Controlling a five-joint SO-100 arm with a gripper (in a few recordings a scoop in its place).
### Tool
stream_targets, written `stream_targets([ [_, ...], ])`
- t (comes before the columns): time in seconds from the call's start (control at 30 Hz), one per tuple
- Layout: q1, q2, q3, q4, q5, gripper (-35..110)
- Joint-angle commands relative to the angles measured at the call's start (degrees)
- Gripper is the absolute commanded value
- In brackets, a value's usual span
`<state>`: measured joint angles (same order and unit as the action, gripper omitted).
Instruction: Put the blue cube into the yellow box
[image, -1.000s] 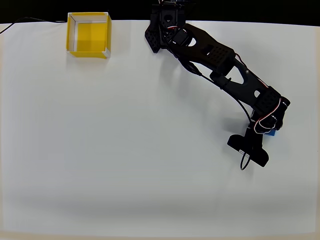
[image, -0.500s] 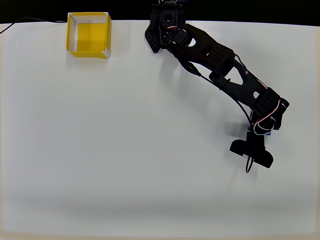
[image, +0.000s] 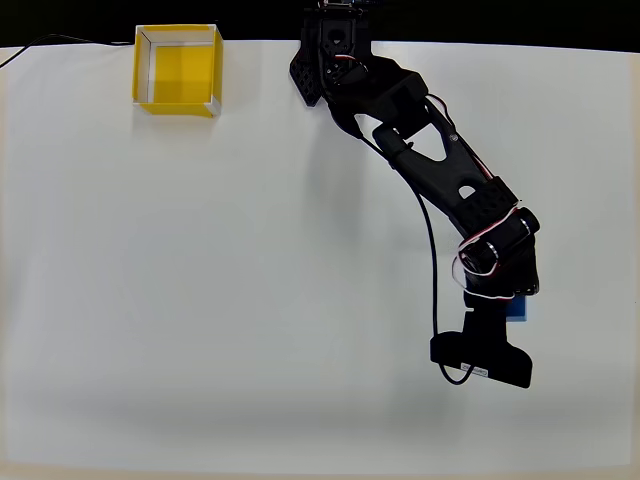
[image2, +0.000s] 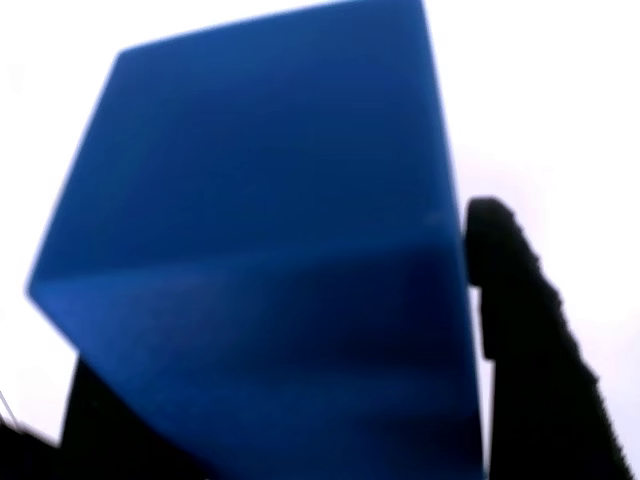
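My gripper (image2: 300, 400) is clamped on the cube (image2: 260, 250): in the wrist view the blue block sits between the 2 dark fingers (image2: 530, 340), 1 finger pressed along its right face and the other under its lower left corner, the picture blurred by closeness. From overhead I see the gripper (image: 505, 305) at the right of the table (image: 250, 300), toward the lower edge, with only a sliver of the cube (image: 517, 309) peeking out beside the wrist. The cube is lifted off the table. The arm (image: 440, 170) stretches diagonally from its base at top centre. The box (image: 177, 70) sits well apart at the top left, open side up.
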<state>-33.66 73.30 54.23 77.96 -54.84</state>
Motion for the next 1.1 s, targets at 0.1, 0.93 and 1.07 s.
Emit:
stream_targets([
  [0.1,19.2,25.3,12.1,-10.1,-12.7,13],
  [0.93,72.3,45.1,46.3,-24.3,-32.4,14],
  [1.07,79.6,49.9,53.2,-24.5,-32.8,14],
])
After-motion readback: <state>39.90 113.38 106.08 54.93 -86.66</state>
